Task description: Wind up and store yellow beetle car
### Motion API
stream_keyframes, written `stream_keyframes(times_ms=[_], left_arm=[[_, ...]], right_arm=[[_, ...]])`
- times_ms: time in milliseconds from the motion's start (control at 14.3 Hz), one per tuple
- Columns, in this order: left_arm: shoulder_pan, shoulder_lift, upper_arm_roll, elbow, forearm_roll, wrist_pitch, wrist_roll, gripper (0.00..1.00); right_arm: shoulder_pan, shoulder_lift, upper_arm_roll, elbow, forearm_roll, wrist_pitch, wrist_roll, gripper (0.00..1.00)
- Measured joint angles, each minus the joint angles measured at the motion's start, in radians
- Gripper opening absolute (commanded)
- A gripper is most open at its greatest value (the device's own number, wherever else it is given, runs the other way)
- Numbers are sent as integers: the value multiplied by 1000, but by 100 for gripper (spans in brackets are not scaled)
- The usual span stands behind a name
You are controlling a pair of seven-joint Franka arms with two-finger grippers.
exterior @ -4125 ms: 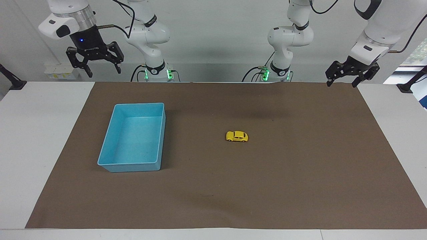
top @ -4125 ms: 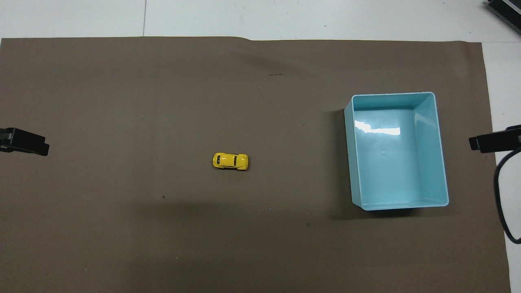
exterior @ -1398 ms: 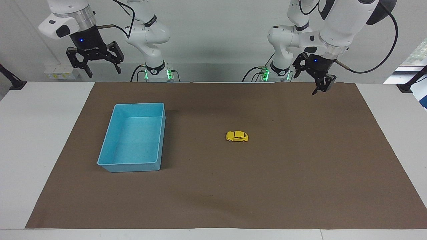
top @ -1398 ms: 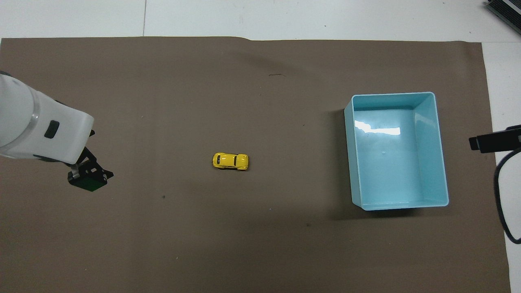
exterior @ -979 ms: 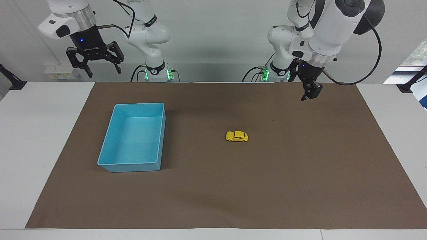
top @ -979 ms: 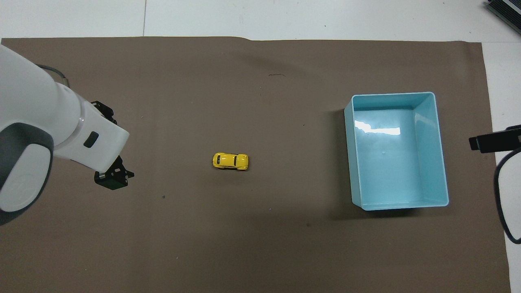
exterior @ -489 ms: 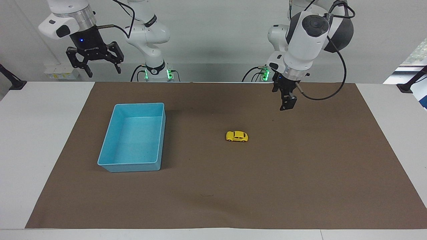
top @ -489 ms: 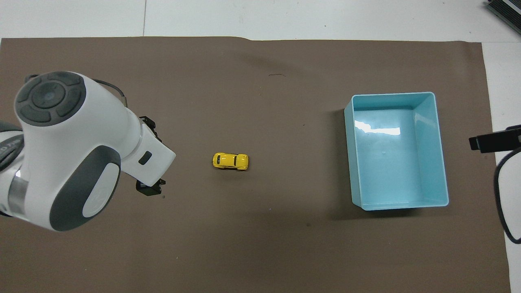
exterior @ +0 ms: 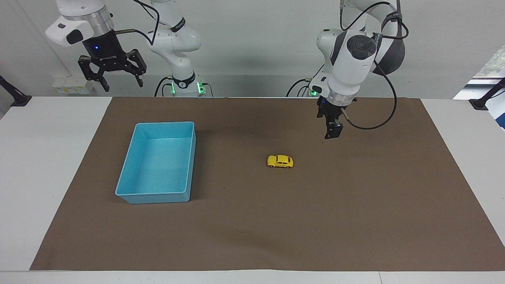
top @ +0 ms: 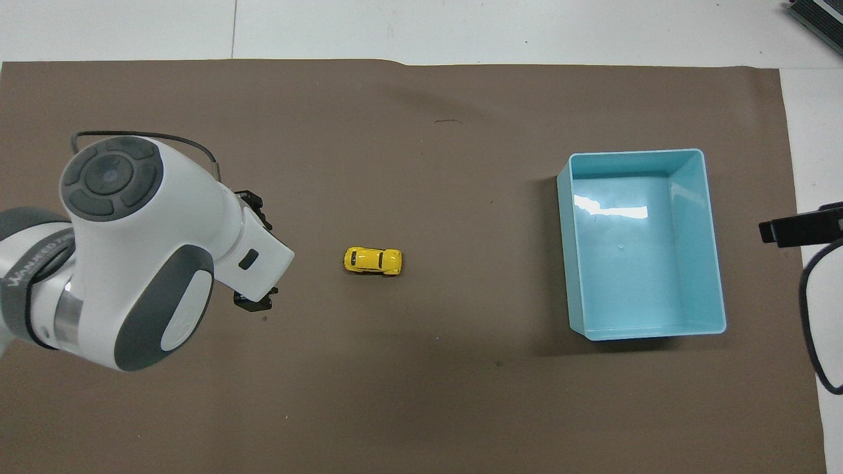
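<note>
The yellow beetle car [exterior: 280, 161] [top: 373, 261] stands on its wheels near the middle of the brown mat. My left gripper [exterior: 330, 132] hangs over the mat beside the car, toward the left arm's end of the table, and does not touch it. It points down and is open with nothing in it; the overhead view shows one of its fingers [top: 253, 303] sticking out from under the wrist. My right gripper [exterior: 123, 86] waits open and empty, high above the table's edge at the right arm's end, with only its tip [top: 800, 232] showing from above.
An empty light blue bin [exterior: 158, 197] [top: 701, 263] sits on the mat toward the right arm's end, well apart from the car. The brown mat [exterior: 355, 217] covers most of the white table.
The left arm has swung in from its end of the table and come down toward the car, its gripper turning edge-on to the facing view. The car, the bin and the right arm have not moved.
</note>
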Motion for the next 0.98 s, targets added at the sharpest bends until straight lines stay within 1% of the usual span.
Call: stream_keyframes(times_ms=[210, 350, 489, 699, 979], left_arm=[[-50, 57, -1, -24, 0, 93, 0, 100], [-67, 105, -1, -25, 0, 154, -1, 100], [-80, 138, 0, -30, 0, 209, -1, 100], [-112, 160, -1, -70, 0, 317, -6, 100], [-139, 195, -1, -88, 0, 385, -38, 100]], right_arm=[[0, 0, 0, 0, 0, 0, 0, 100], [0, 0, 0, 0, 0, 0, 0, 100], [0, 0, 0, 0, 0, 0, 0, 100], [0, 0, 0, 0, 0, 0, 0, 100], [0, 0, 0, 0, 0, 0, 0, 100]])
